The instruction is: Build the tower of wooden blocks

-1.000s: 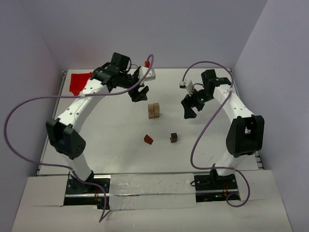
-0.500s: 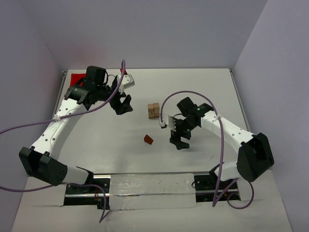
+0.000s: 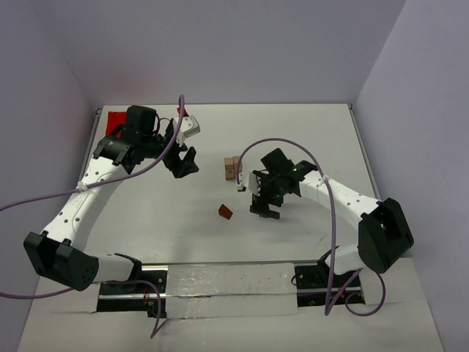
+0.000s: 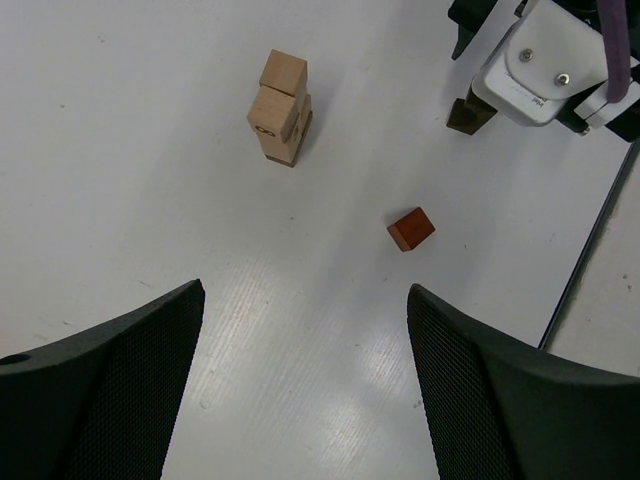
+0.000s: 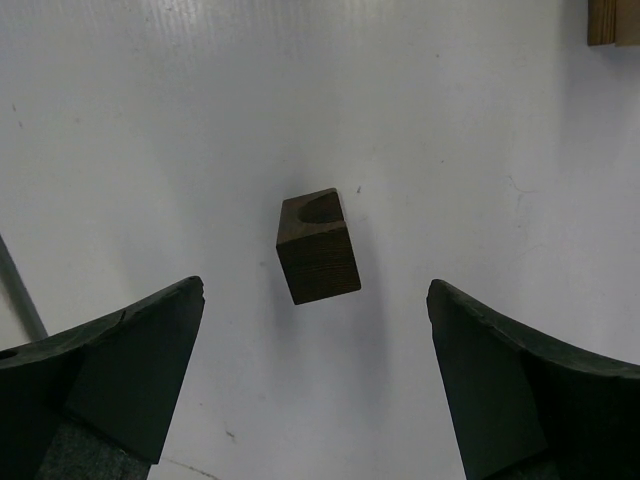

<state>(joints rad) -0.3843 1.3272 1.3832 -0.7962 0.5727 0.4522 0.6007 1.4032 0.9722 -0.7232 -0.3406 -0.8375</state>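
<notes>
The wood block tower [image 3: 232, 169] is a short column of light tan blocks at the table's middle; it also shows in the left wrist view [image 4: 280, 105]. A reddish-brown wedge [image 3: 225, 212] lies alone in front of it, also seen in the left wrist view [image 4: 411, 229]. A dark brown cube [image 5: 318, 246] with a round dimple on top stands on the table between and just ahead of my right gripper's [image 5: 315, 290] open fingers, not touched. In the top view the right gripper [image 3: 265, 208] hovers over it. My left gripper [image 3: 183, 163] is open and empty, left of the tower [image 4: 305, 300].
A red plastic bin [image 3: 116, 122] sits at the back left corner, partly behind the left arm. Purple cables loop from both arms. The table's front edge shows in the left wrist view.
The right arm swung down from the back right and now hovers over the dark brown cube. The left arm drew back leftward, away from the tower. The blocks have not moved.
</notes>
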